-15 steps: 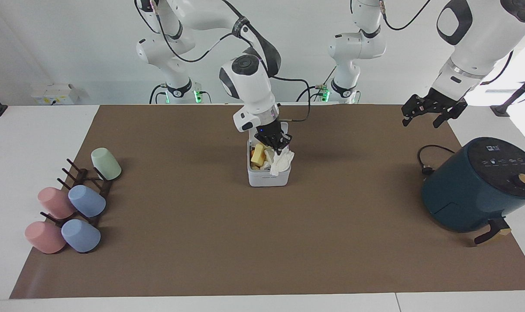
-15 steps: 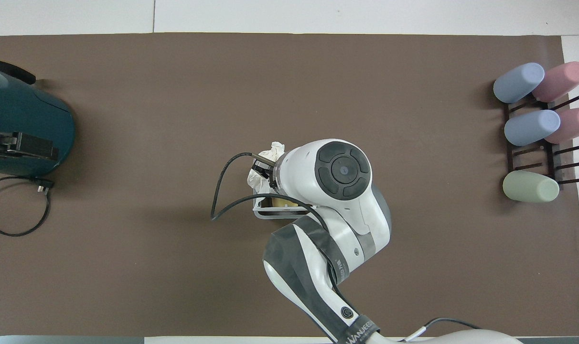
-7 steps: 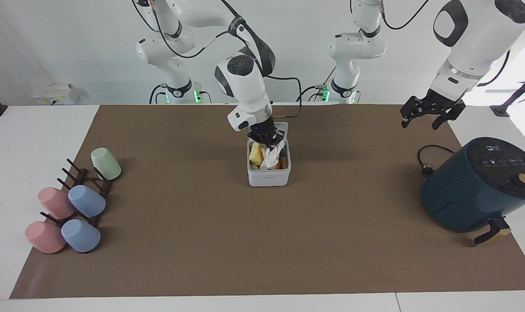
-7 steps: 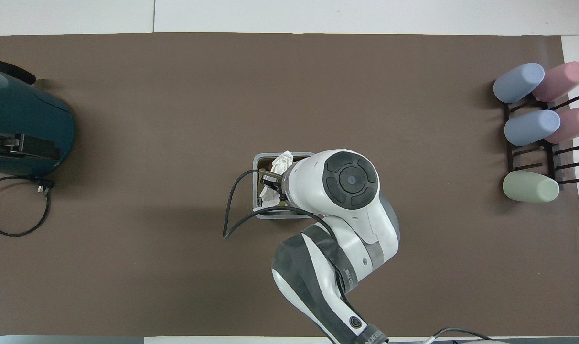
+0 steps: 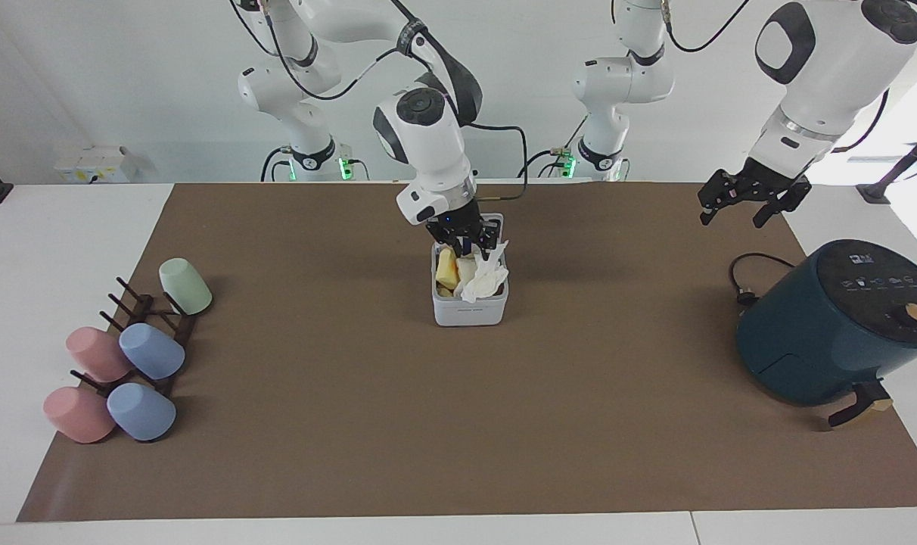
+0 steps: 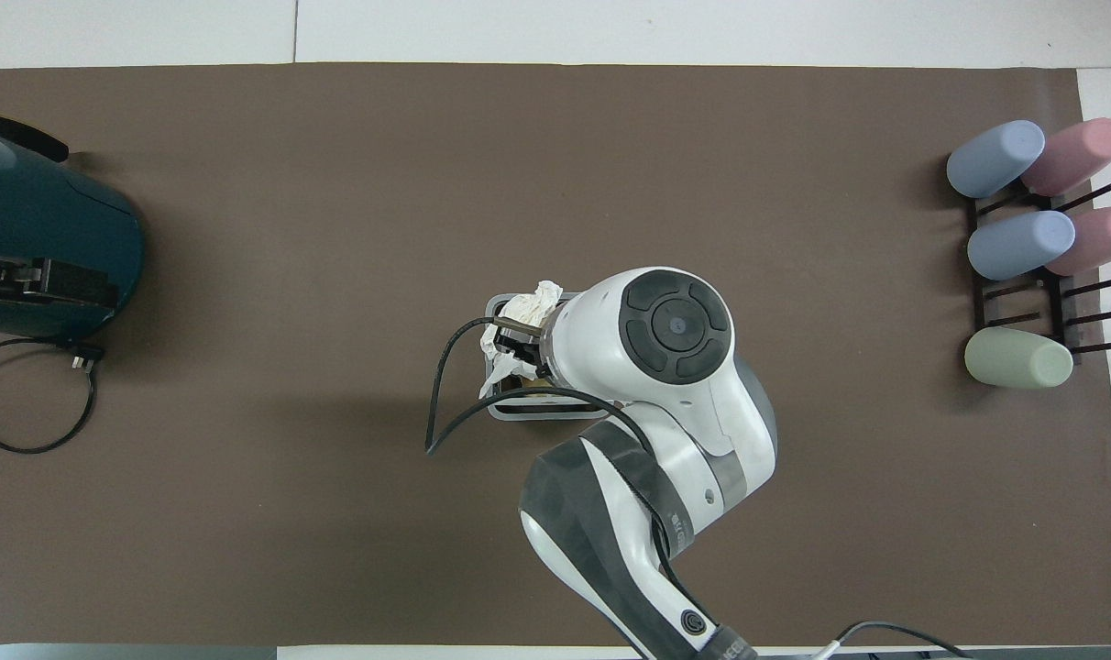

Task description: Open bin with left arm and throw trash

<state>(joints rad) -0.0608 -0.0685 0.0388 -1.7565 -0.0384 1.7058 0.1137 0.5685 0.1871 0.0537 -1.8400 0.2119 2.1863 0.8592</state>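
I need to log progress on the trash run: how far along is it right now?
Nearly finished. Done: the bin stands open with the yellow block inside. In hand: the right gripper is over the bin with its fingers parted; the white tissue lies piled on the bin's contents, draping over the rim. The left gripper waits open, raised near the air fryer. Left: pull the right arm away.

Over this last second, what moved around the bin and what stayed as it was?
The right hand, which held the tissue a second ago over the bin's edge toward the left arm's end, carried it back over the open bin, then opened and rose slightly; the tissue now rests in the bin beside the yellow block. The left hand stayed open, waiting above the table near the air fryer. The cups are unmoved.
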